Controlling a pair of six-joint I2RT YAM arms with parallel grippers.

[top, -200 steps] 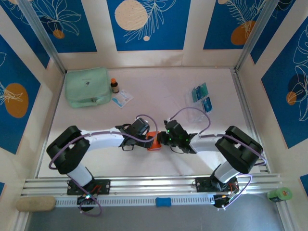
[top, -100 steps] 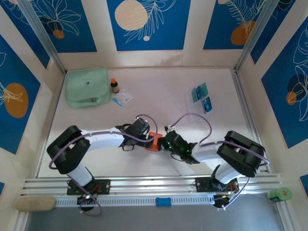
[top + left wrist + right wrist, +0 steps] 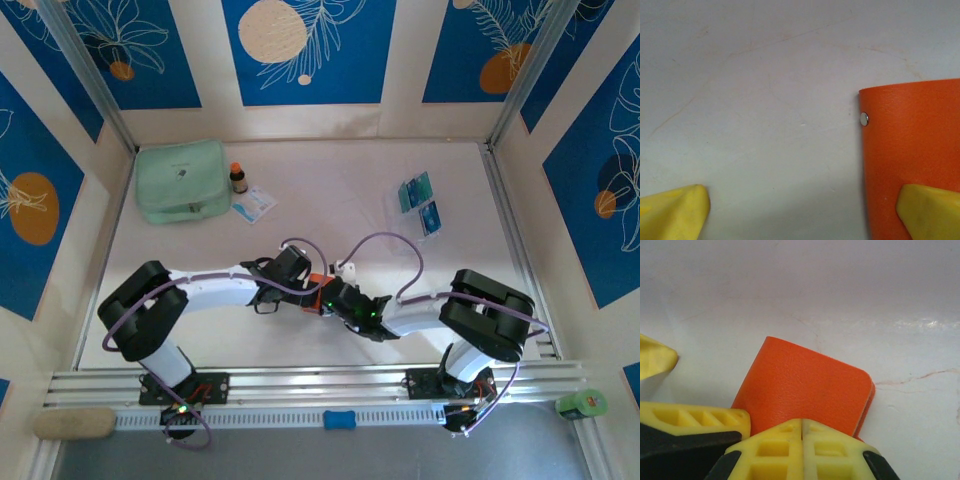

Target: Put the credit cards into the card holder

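Note:
The orange card holder (image 3: 800, 385) lies folded shut on the white table, its snap stud (image 3: 864, 118) at one corner. My right gripper (image 3: 802, 437) is shut, its joined fingertips resting on the holder's near edge with nothing between them. My left gripper (image 3: 805, 215) is open beside it: one yellow finger (image 3: 675, 212) is over bare table and the other finger (image 3: 930, 210) over the holder (image 3: 910, 150). In the top view both grippers meet at table centre, left gripper (image 3: 303, 287) and right gripper (image 3: 330, 293), covering most of the holder. The teal and blue credit cards (image 3: 415, 190) lie far right, untouched.
A mint-green zip pouch (image 3: 182, 180) sits at the back left, with a small brown bottle (image 3: 238, 178) and a white-and-blue packet (image 3: 254, 204) beside it. An aluminium rail (image 3: 320, 385) runs along the near edge. The printed walls close the sides.
My right gripper has turned almost in place at the card holder, beside the left gripper. The left arm and the cards have stayed put.

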